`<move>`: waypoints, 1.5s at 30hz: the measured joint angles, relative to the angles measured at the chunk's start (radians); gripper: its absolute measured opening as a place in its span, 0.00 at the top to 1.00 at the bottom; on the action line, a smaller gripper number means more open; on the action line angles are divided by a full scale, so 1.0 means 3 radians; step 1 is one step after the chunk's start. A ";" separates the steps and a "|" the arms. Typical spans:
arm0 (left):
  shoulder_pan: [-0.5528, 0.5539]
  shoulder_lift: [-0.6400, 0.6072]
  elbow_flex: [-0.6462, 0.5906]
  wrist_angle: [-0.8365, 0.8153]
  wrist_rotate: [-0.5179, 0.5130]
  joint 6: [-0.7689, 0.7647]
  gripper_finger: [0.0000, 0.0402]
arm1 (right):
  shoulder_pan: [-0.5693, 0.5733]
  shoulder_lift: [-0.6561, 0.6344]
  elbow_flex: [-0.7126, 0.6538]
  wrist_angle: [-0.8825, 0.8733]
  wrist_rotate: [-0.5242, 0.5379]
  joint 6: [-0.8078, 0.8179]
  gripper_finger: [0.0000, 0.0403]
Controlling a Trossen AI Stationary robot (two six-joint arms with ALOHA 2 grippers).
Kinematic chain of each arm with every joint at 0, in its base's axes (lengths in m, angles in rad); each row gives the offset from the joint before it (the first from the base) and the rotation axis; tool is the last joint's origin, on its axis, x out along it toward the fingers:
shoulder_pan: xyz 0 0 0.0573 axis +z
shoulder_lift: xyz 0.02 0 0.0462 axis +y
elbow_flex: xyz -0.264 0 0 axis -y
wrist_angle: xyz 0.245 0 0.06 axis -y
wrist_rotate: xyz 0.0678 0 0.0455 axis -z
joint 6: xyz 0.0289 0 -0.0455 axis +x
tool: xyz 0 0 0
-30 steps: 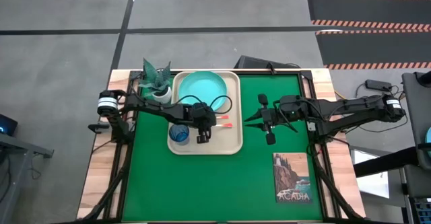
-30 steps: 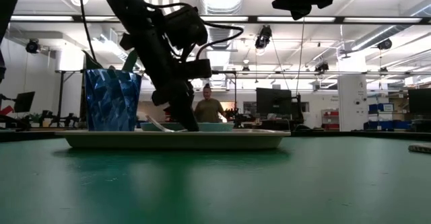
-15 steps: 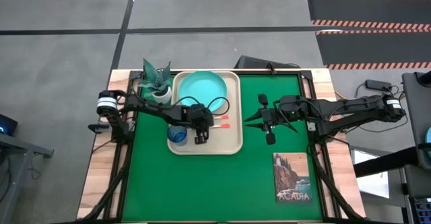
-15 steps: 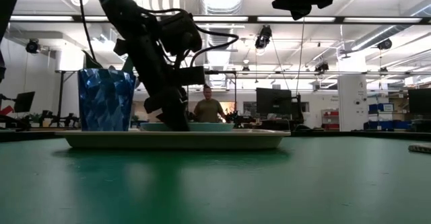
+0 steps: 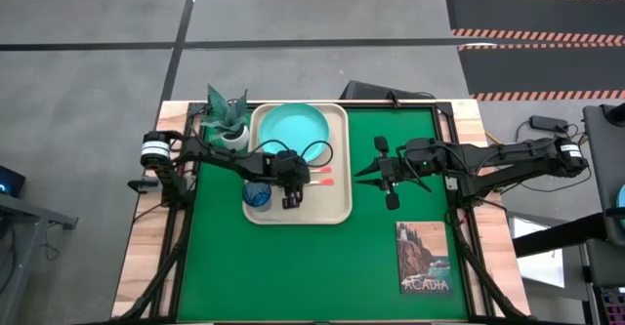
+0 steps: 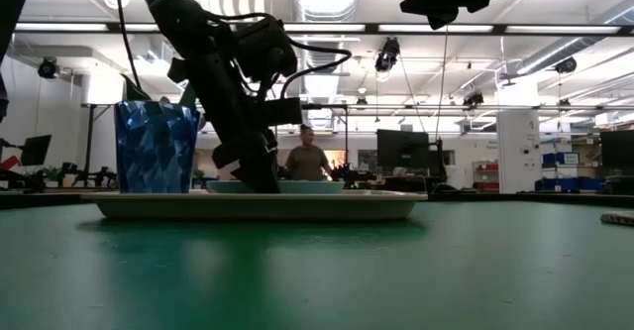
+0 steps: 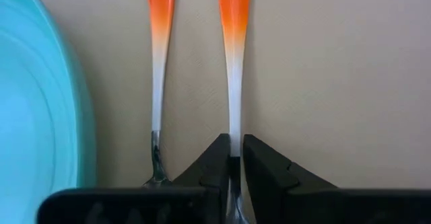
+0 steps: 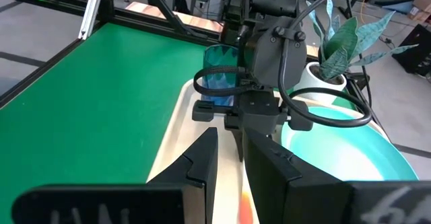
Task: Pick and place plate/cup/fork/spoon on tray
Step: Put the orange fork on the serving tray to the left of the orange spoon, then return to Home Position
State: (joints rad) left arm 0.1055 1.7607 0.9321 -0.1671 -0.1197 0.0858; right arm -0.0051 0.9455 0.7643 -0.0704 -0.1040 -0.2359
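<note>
The beige tray (image 5: 337, 208) lies on the green mat, with the teal plate (image 5: 291, 128) at its far end and the blue cup (image 5: 259, 194) at its near left corner. The fork and spoon lie side by side on it, orange-red handles (image 5: 326, 177) toward the table's right. Their heads are hidden under my left gripper (image 7: 235, 167), so I cannot tell which is which. That gripper stands low over the tray, shut on the nearer utensil (image 7: 234, 69). My right gripper (image 5: 363, 173) hangs high over the mat right of the tray, open by a narrow gap (image 8: 229, 157), nothing in it. My left gripper pinches the nearer utensil's bare silver shaft (image 7: 234, 150), below the orange handle, between its two fingers. The fingers slant down from the table's left and point along the utensil, one on each side. The utensil lies flat on the tray, beside the other one (image 7: 158, 62).
A white pot with a green plant (image 5: 227, 118) stands off the tray's far left corner. A picture card (image 5: 424, 259) lies on the mat at the near right. A person (image 6: 307, 159) stands far back in the room.
A second ago the held utensil's silver end stuck up, tilted, above the tray. It has come down flat and out of sight behind the rim. My left gripper sank a little with it, then kept still.
</note>
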 joint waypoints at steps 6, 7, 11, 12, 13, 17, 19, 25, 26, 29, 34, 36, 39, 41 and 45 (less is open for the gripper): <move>-0.0001 -0.0047 0.0008 -0.0047 -0.0006 0.0019 0.84 | 0.0001 0.0000 0.0000 -0.0001 0.0000 0.0031 0.84; -0.0001 -0.0089 0.0014 -0.0098 -0.0006 0.0021 0.83 | 0.0000 0.0000 0.0000 0.0000 -0.0001 0.0032 0.84; -0.0008 -0.0353 0.0097 -0.0454 -0.0005 -0.0004 0.82 | 0.0001 0.0000 0.0000 0.0000 0.0000 0.0033 0.84; -0.0020 -0.0443 0.0105 -0.0513 -0.0005 -0.0010 0.82 | 0.0000 0.0000 0.0000 0.0000 0.0000 0.0034 0.84; -0.0039 -0.0546 0.0111 -0.0538 -0.0004 -0.0025 0.82 | 0.0001 0.0000 0.0000 0.0002 0.0000 0.0039 0.84; -0.0166 -0.1039 0.0058 -0.0571 0.0016 -0.0096 0.82 | 0.0001 0.0000 0.0000 0.0015 0.0000 0.0041 0.84; -0.0266 -0.1287 0.0002 -0.0540 0.0012 -0.0168 0.82 | 0.0001 0.0007 0.0001 0.0031 0.0000 0.0062 0.84; -0.0635 -0.1910 -0.0287 -0.0277 0.0014 -0.0181 0.82 | 0.0001 0.0042 0.0003 0.0116 -0.0001 0.0090 0.84; -0.0695 -0.1992 -0.0365 -0.0245 0.0013 -0.0193 0.82 | 0.0000 0.0052 0.0003 0.0115 -0.0001 0.0090 0.84; -0.0841 -0.2263 -0.0616 -0.0145 0.0003 -0.0269 0.82 | 0.0001 0.0091 0.0003 0.0118 -0.0001 0.0090 0.84; -0.0909 -0.2728 -0.1021 -0.0091 -0.0032 -0.0539 0.82 | 0.0000 0.0110 0.0003 0.0171 0.0000 0.0088 0.84; -0.0910 -0.2932 -0.1142 -0.0136 -0.0030 -0.0614 0.82 | 0.0000 0.0109 0.0003 0.0172 -0.0001 0.0086 0.84; -0.0914 -0.3296 -0.1248 -0.0260 -0.0004 -0.0624 0.82 | 0.0001 0.0109 0.0003 0.0176 -0.0001 0.0058 0.84; -0.0917 -0.3550 -0.1265 -0.0407 0.0007 -0.0662 0.82 | 0.0000 0.0109 0.0003 0.0177 -0.0001 0.0052 0.84; -0.0917 -0.3998 -0.1291 -0.0554 0.0004 -0.0676 0.83 | 0.0001 0.0109 0.0003 0.0177 -0.0001 0.0041 0.84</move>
State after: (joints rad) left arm -0.1696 0.5612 0.5447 -0.3333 -0.1184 -0.1170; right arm -0.0048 0.9783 0.7650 -0.0174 -0.1043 -0.2238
